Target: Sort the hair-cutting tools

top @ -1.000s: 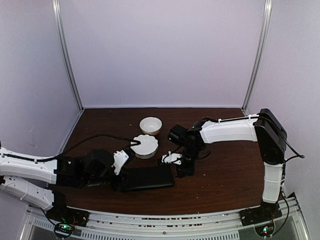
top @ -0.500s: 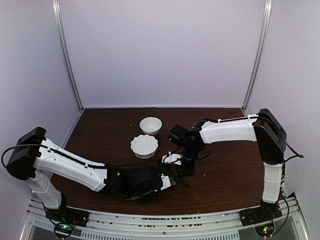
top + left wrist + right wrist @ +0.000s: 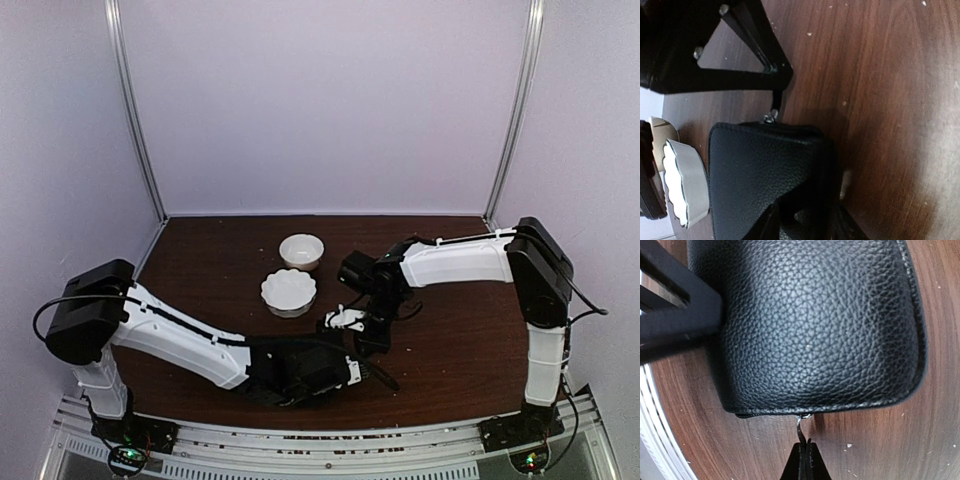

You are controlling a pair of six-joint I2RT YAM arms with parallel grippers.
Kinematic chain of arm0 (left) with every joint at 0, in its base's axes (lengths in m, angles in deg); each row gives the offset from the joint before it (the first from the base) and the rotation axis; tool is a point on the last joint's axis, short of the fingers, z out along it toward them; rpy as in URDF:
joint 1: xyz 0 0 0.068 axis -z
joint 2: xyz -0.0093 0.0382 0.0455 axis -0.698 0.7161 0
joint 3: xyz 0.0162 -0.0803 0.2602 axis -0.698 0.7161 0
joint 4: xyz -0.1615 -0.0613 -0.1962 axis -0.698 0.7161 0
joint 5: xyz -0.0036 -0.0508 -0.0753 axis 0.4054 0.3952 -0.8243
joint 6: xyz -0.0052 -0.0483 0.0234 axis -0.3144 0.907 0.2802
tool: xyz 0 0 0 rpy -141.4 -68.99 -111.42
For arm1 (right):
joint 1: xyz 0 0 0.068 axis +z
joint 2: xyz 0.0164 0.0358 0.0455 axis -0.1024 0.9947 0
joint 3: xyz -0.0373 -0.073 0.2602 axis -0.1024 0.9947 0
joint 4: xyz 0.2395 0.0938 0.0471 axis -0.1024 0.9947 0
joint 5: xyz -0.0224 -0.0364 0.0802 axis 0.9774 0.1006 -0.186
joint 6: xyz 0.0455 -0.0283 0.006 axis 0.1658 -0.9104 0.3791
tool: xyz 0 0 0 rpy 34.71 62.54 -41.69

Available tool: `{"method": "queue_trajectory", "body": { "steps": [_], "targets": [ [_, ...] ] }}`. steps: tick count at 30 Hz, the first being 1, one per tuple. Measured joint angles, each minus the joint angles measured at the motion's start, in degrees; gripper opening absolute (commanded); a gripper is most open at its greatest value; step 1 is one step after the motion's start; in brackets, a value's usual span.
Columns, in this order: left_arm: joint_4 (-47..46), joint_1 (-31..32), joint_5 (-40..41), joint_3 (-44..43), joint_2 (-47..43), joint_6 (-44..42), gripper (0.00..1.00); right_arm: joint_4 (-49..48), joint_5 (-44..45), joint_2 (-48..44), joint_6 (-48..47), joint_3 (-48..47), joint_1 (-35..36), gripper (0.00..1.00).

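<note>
No scissors or black stick tools show in any view. A flat black leather case (image 3: 820, 325) lies on the brown table; in the top view it is mostly hidden under my left wrist (image 3: 310, 368). My right gripper (image 3: 805, 460) is shut on the case's small silver zipper pull (image 3: 801, 427) at the case's end. It also shows in the top view (image 3: 365, 335). My left gripper (image 3: 807, 227) straddles the case's edge (image 3: 765, 175) and is closed on it. Its black finger (image 3: 675, 315) crosses the right wrist view's upper left.
A round white bowl (image 3: 301, 250) stands at mid-table and a scalloped white bowl (image 3: 288, 291) just in front of it, behind the case (image 3: 685, 185). The table's near edge has a metal rail (image 3: 330, 440).
My left arm has swung from the table's left across the case to its right end and closed on its edge. My right gripper has stayed at the zipper pull.
</note>
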Motion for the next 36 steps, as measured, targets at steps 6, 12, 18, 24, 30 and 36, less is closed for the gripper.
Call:
{"method": "queue_trajectory", "body": {
  "steps": [6,12,18,24,30,36],
  "targets": [
    [-0.2,0.0,2.5,-1.9,1.7,0.6,0.33,1.5,-4.3,0.0,-3.9,1.5,-0.3,0.00],
    [-0.3,0.1,2.7,-1.9,1.7,1.0,0.31,3.3,-7.8,0.0,-7.5,1.8,0.0,0.00],
    [-0.4,0.2,2.7,-2.0,1.7,1.1,0.39,4.5,-9.7,0.1,-8.1,1.7,-0.7,0.13],
    [0.7,-0.6,5.5,-1.4,-1.7,2.2,0.70,9.7,-12.4,-2.4,-8.2,1.7,-4.5,1.00],
    [3.1,-3.2,11.5,-0.7,-15.8,3.6,0.88,10.5,-12.7,-13.3,-6.6,1.6,-12.1,1.00],
    [9.5,-15.3,13.0,-0.7,-27.6,7.6,0.94,4.5,-9.1,-27.1,-0.7,2.8,-20.2,1.00]
  ]
}}
